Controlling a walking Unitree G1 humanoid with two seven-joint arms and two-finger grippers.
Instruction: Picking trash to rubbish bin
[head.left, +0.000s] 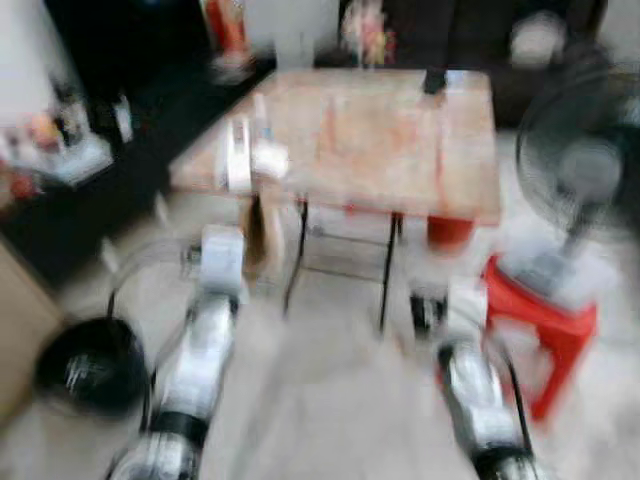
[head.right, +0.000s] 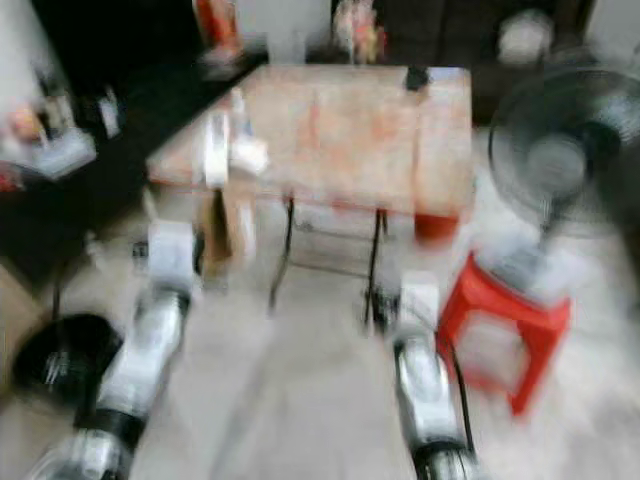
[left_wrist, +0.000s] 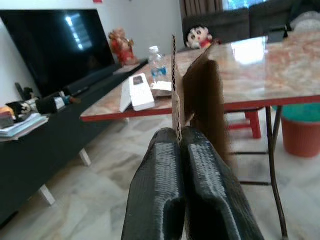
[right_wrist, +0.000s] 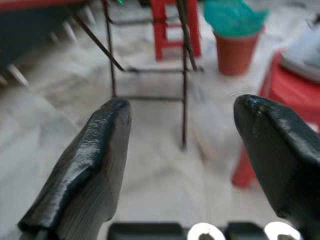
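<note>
My left gripper (left_wrist: 180, 142) is shut on the lower edge of a brown cardboard piece (left_wrist: 200, 90), which stands upright in front of the table's near edge. In the blurred left eye view that cardboard (head.left: 263, 232) sits just beyond the left wrist. My right gripper (right_wrist: 180, 107) is open with nothing between its fingers, low above the floor and facing the table legs. An orange rubbish bin (right_wrist: 233, 44) lined with a teal bag stands on the floor under the table's far right side, and the same bin (head.left: 449, 232) sits beside the red stool.
A marble-top table (head.left: 400, 140) on thin black legs carries a white box (left_wrist: 141, 92) and a water bottle (left_wrist: 156, 61). A red stool (head.left: 545, 325) holding a fan (head.left: 580, 170) stands right. A black round object (head.left: 90, 365) lies on the floor left, near a TV console (left_wrist: 45, 135).
</note>
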